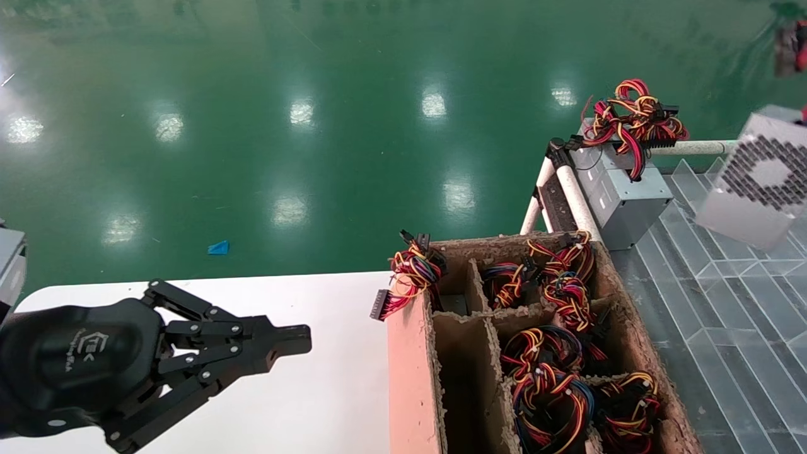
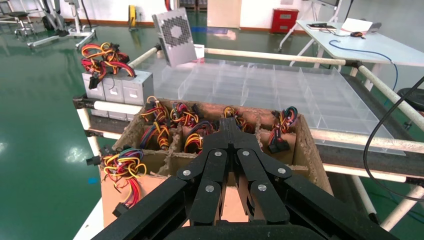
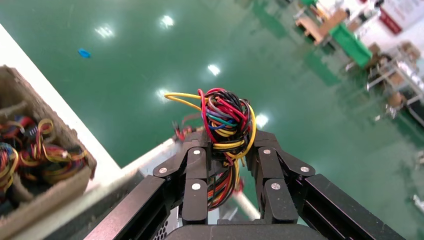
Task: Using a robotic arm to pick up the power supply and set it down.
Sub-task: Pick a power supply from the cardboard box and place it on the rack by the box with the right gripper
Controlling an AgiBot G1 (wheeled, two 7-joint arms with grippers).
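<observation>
A grey power supply [image 1: 756,183] with a perforated face hangs tilted in the air at the far right, above the clear tray; it also shows in the left wrist view [image 2: 175,35]. My right gripper [image 3: 227,137] is shut on its bundle of coloured wires [image 3: 225,117], and a corner of the perforated case [image 3: 165,230] shows below the fingers. The right robotic arm is out of the head view. My left gripper [image 1: 296,337] is shut and empty over the white table [image 1: 315,403], pointing at the cardboard box [image 2: 229,122].
The cardboard box [image 1: 410,372] has compartments full of wire bundles and stands at the table's right edge. A second power supply [image 1: 624,189] with wires on top rests on the white-pipe rack [image 1: 577,198]. A clear divided tray [image 1: 725,284] lies to the right.
</observation>
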